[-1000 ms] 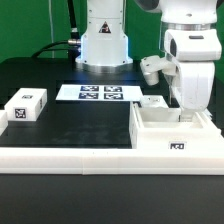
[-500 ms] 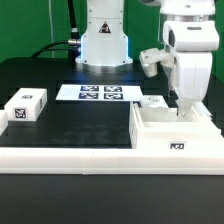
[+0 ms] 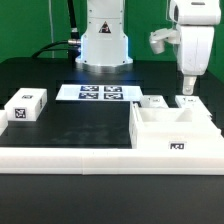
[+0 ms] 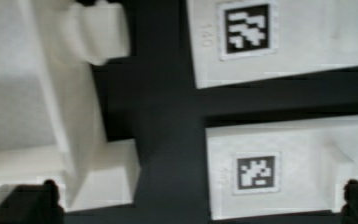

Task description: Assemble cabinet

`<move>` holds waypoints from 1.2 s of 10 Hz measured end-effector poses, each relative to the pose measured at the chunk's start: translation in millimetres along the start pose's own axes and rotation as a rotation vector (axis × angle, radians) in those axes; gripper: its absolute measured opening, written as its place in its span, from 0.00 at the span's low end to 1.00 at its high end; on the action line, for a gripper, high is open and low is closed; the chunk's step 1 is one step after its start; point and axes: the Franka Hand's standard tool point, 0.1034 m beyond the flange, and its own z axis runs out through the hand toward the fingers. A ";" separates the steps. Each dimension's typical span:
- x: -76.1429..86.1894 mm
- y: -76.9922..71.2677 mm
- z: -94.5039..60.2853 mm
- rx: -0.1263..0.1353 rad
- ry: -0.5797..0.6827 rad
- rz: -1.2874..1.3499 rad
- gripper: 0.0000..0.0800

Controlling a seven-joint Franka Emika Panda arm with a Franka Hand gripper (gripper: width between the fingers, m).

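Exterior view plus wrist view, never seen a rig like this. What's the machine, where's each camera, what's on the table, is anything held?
The machine is a single robot arm, based at the back of a black table. Its two-finger claw hangs behind the cabinet, at the exterior view's right. The exterior view is from a camera off the arm. The wrist view is from a camera on the wrist, looking past the dark fingertips. On the table are the cabinet, a white boxy body with a tag on its front; a long low white rail along the front; a small tagged block at the exterior view's left; and the marker board, flat near the arm's base. The claw is open and holds nothing.
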 end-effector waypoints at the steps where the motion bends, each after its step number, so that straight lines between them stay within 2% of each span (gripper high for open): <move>1: -0.7 0.4 0.6 0.001 0.000 0.004 1.00; 4: 0.6 -2.9 1.8 0.002 0.001 0.013 1.00; 5: 6.6 -15.0 5.5 0.002 0.009 0.015 1.00; 7: 13.6 -34.3 15.8 0.027 0.010 -0.009 1.00; 10: 17.3 -48.1 37.6 0.058 0.018 -0.015 1.00; 12: 23.2 -51.5 46.1 0.052 0.036 -0.009 1.00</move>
